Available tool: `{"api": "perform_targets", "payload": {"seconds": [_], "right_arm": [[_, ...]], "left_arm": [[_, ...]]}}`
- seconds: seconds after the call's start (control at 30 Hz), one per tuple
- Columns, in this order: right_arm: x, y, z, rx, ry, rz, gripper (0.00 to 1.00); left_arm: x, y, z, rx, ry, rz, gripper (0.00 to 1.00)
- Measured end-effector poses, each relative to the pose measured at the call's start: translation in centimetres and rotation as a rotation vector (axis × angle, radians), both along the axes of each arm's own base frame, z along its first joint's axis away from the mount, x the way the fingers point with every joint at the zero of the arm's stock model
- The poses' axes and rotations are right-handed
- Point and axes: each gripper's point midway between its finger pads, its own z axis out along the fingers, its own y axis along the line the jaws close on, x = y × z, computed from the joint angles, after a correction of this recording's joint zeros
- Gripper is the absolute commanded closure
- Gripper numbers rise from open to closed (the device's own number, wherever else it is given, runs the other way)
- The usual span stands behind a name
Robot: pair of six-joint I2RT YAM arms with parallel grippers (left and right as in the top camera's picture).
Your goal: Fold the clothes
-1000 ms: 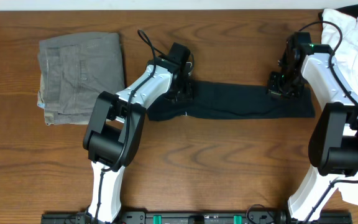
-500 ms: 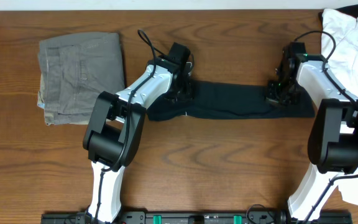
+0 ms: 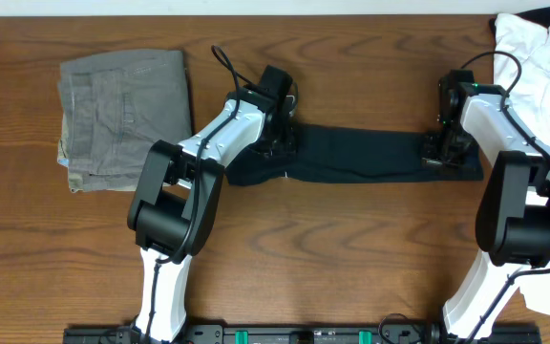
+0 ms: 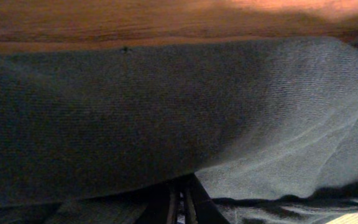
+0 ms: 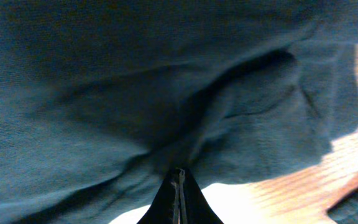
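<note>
Holding the T-shirt by 1 end, with the left gripper at its left end, jaws closed and pinching a bit of the cloth, and the right gripper over its right, closed but empty. Seen from above as 1 long dark band stretched across the middle of the table, gathered lengthwise into a narrow strip, though rumpled and bulging toward the left end. Judged roughly halfway: lengthwise folding done, crosswise fold not yet made, so probably bringing 1 end over to the other next. Off to the far left, well apart from the band, folded trousers in a tidy stack. At the far right corner, a white garment in a loose heap. Nothing lying on the strip between the 2 ends. Worth watching: that heap sitting close beside the right arm, liable to snag on a wide swing.
</note>
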Motion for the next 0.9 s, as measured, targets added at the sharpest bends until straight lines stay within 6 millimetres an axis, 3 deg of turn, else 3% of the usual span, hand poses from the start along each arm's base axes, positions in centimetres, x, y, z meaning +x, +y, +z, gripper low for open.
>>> {"api": "perform_targets", "payload": {"seconds": [0.43, 0.9], "right_arm": [[0.4, -2.0, -0.2, 0.058, -0.055, -0.195, 0.83], [2.5, 0.0, -0.3, 0.194, -0.139, -0.297, 0.76]], "left_arm": [[0.0, 0.0, 0.0, 0.0, 0.0, 0.0, 0.92], [0.0, 0.0, 0.0, 0.0, 0.0, 0.0, 0.91]]}}
